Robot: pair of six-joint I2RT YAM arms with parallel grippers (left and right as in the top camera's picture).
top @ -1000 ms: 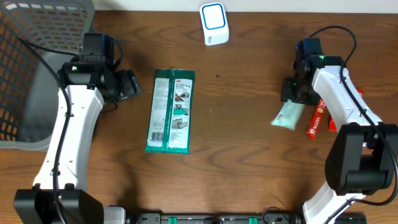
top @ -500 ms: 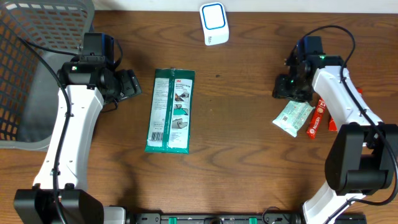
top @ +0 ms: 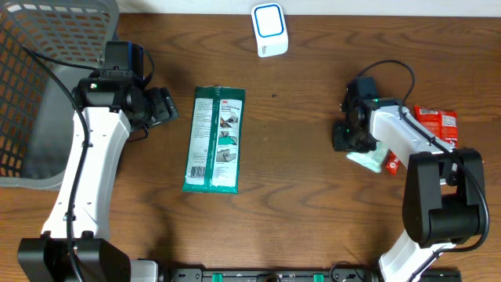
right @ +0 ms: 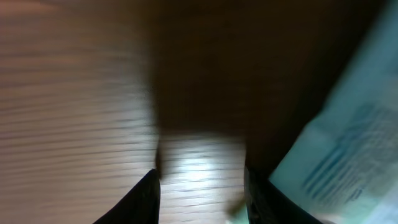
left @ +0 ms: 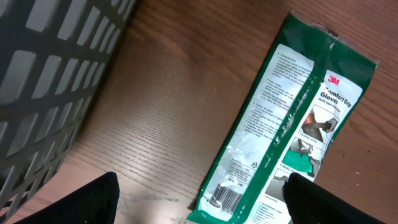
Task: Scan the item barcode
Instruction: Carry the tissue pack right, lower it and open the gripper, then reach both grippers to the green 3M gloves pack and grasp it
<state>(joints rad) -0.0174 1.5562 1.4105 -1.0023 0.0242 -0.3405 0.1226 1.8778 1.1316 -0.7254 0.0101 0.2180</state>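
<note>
A long green 3M glove packet (top: 214,139) lies flat at the table's middle, barcode end toward the front. In the left wrist view its barcode (left: 224,196) shows between the tips of my left gripper (left: 202,202), which is wide open and holds nothing; from overhead this gripper (top: 167,105) hovers just left of the packet. The white and blue scanner (top: 268,30) stands at the back. My right gripper (top: 343,138) is low over the table with jaws apart and bare wood between them (right: 202,193). A pale green packet (right: 348,149) lies just outside its right finger (top: 374,160).
A grey mesh basket (top: 47,47) fills the back left corner, beside my left arm. A red packet (top: 435,121) lies at the right, and a small red stick pack (top: 391,164) sits by the pale packet, partly under the right arm.
My right gripper has moved left and toward the front, its jaws narrowing. The pale green packet stays on the table, now partly under the arm. The red packet has come into sight. Left arm still.
</note>
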